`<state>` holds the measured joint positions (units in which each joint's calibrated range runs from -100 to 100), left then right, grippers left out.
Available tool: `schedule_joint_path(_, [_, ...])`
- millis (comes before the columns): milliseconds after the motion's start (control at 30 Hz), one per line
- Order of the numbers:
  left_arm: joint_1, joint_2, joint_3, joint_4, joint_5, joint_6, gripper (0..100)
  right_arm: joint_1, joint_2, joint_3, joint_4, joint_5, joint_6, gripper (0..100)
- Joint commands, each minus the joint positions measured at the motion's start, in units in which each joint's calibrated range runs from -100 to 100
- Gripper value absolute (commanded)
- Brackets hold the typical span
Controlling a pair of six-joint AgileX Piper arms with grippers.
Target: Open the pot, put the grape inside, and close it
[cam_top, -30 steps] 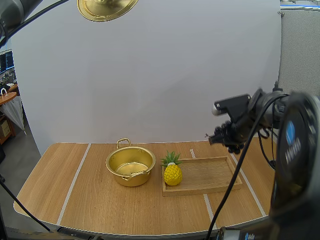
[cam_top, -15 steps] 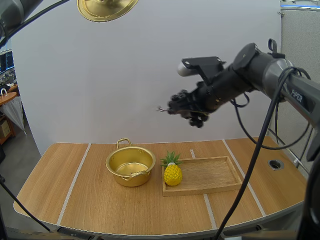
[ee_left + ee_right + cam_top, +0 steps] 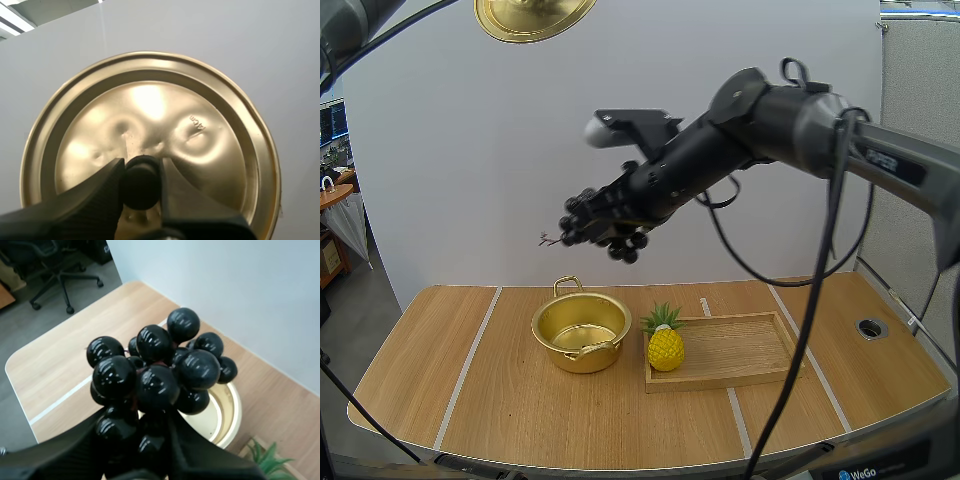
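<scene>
- High above the counter (image 3: 520, 400), the right fingers (image 3: 70, 452) pinch the bunch of grapes (image 3: 155, 370) over the open pot (image 3: 581, 333).
- The left fingers (image 3: 102, 190) clamp the lid (image 3: 150, 115) by its knob (image 3: 141, 182), well above the pot.
- A pineapple (image 3: 665, 347) stands in the wooden tray (image 3: 745, 352) beside the pot.

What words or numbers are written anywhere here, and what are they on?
"14cm": stamped on the top of the pot's lid.
"PiPER": on the right arm.
"WeGo": on a black part at the near edge of the high view.
Nothing else is readable.
</scene>
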<state>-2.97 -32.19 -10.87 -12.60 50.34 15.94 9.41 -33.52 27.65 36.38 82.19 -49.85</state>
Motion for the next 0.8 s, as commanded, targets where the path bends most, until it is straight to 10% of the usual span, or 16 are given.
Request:
schedule_joint_path(0, [-0.06,-0.44,-0.42,0.12,-3.28,-0.57,0,2.96,8.48,-0.92,-0.13,-0.99,1.23,0])
schedule_joint_path(767, [-0.06,-0.44,-0.42,0.12,-3.28,-0.57,0,4.63,25.77,-0.92,-1.47,-14.71,0.41,0])
